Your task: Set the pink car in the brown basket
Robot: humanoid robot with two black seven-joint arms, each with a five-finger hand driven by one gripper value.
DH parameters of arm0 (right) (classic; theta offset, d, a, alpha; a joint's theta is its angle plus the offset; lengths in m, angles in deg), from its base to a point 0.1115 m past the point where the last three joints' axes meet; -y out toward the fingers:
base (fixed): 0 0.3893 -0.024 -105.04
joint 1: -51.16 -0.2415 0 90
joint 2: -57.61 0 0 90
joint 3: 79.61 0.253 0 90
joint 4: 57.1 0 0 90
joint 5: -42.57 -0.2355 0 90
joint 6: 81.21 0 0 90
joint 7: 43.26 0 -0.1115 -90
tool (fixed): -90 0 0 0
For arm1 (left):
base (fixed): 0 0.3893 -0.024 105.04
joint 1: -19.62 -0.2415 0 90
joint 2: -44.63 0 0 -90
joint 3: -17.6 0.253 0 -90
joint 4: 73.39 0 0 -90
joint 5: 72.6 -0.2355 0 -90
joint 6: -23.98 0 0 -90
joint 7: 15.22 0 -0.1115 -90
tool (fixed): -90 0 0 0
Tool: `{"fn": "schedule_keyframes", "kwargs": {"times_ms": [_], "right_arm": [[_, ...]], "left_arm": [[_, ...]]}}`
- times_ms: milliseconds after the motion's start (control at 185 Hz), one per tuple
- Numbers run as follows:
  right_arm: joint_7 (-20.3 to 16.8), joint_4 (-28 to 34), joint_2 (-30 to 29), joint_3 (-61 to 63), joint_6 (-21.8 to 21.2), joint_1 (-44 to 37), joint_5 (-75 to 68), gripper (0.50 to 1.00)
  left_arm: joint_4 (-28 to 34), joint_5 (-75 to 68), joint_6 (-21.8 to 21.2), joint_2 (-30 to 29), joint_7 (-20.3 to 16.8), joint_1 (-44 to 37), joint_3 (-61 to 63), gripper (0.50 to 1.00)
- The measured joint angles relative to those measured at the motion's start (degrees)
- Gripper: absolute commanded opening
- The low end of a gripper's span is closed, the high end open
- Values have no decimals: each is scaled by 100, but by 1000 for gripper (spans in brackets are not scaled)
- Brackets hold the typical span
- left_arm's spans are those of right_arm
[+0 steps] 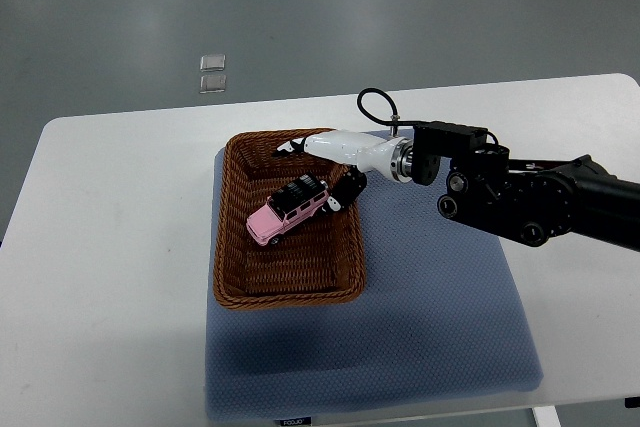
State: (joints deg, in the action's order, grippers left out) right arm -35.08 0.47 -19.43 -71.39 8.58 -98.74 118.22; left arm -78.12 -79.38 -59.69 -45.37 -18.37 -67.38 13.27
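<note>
The pink car (pixel 285 212), a toy jeep with a black roof, lies aslant inside the brown basket (pixel 229 247) near its middle. My right hand (pixel 330 162) reaches in from the right over the basket's far right corner. Its fingers are spread: one dark fingertip (pixel 292 147) points at the basket's far rim, and another (pixel 346 188) sits right at the car's rear end. Nothing is clasped between them. Whether that fingertip touches the car is unclear. My left arm does not show.
The basket stands on a blue-grey mat (pixel 440 307) on a white table (pixel 110 247). The black forearm (pixel 530 197) and its cable (pixel 375 102) stretch over the mat's right half. Two small clear squares (pixel 212 72) lie on the floor beyond the table.
</note>
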Motion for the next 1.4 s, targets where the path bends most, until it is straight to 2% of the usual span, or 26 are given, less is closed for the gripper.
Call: {"fn": "schedule_keyframes", "kwargs": {"times_ms": [286,508,681,951,1021,1399], "right_arm": [[-34,0,461,1218,138,225,-1388,897],[-212,-94,649,2780,164,1174,-2747,897],[-236,-319,623,3558,395,1822,-3351,897],[-238,-745,603,3738,733,2119,-5125,897],[-233,-811,612,3739,739,2127,-5390,915],[-167,-971,595,3757,732,2167,-5561,917]], "left_arm": [[9,1,0,0,0,0,1,1000],[24,7,0,0,0,0,3,1000],[30,10,0,0,0,7,3,1000],[26,11,0,0,-2,8,3,1000],[25,11,0,0,-2,8,3,1000],[29,11,0,0,-2,8,3,1000]]}}
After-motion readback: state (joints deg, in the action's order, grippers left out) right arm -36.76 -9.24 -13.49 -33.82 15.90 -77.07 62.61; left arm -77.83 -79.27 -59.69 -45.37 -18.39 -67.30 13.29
